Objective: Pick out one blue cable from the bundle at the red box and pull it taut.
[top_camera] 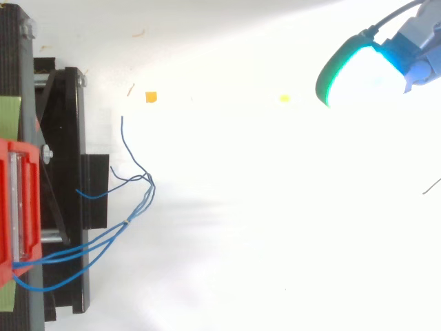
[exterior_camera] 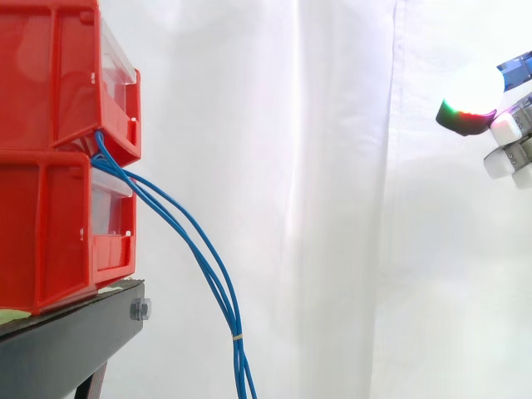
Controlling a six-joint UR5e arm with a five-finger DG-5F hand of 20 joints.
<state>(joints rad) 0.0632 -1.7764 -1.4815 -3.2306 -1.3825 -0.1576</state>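
Side view: blue cables (exterior_camera: 236,328) droop slanting down from the red box (exterior_camera: 50,100); my hand (exterior_camera: 472,98) hangs well apart from that box, higher than the cables. I cannot tell if it is open or closed.

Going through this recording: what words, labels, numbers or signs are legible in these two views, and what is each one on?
None: no text can be read in either view.
Red bins: plain faces; their clear front panels are seen edge-on, nothing legible.
Black stand and blue cables: no marks visible.
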